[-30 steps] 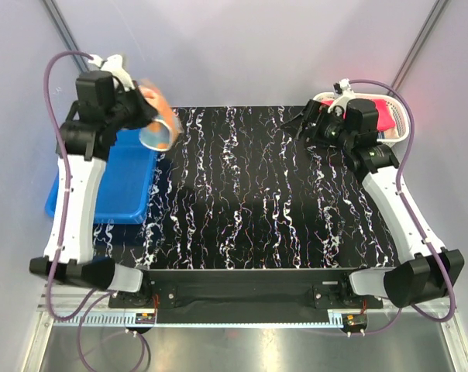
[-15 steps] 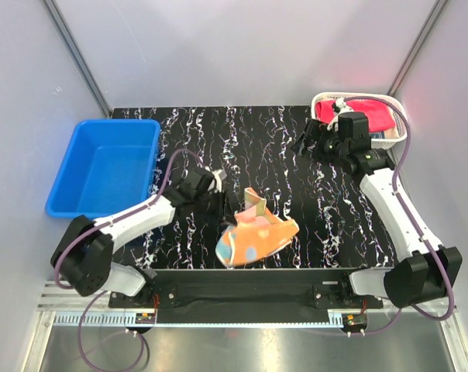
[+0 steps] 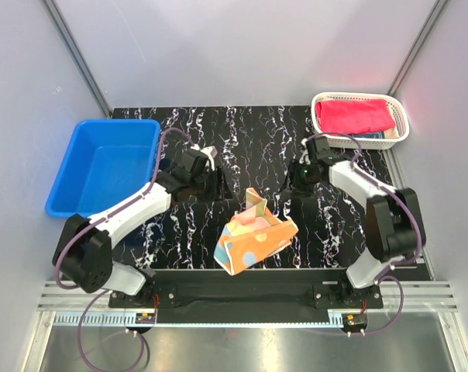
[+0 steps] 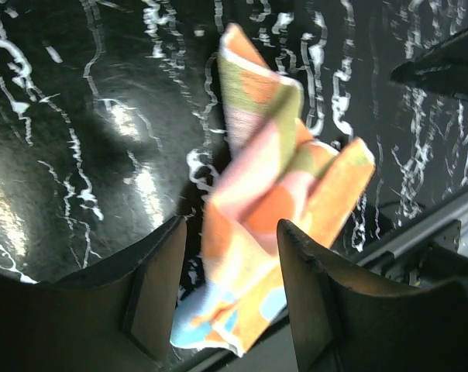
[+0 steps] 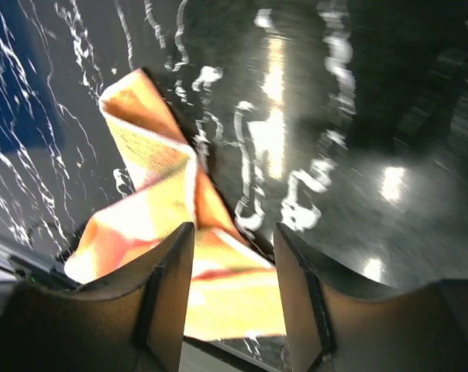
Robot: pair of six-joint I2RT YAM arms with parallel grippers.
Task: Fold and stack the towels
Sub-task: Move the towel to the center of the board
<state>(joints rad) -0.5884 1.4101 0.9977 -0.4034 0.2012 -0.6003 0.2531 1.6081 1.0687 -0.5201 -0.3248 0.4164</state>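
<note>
Counter [image 3: 249,147]: black with white veining.
Blue bin [image 3: 106,170]: at the counter's far left.
White basket [image 3: 403,128]: far right corner, holding the pink-red towel [image 3: 354,116].
Orange-peach towel [image 3: 253,236]: crumpled in a heap at the middle of the counter's near edge, one corner sticking up, apart from both tools.
Left tool [image 4: 230,229]: released, fingers spread, low over the counter, facing the heap from its far left.
Right tool [image 5: 232,232]: released, fingers spread, facing the heap from its far right.

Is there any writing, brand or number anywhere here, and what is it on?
No readable text anywhere.
The orange towel bears only coloured shapes, no letters.
The tick-marked strip along the near edge is too small to show any numbers.
</note>
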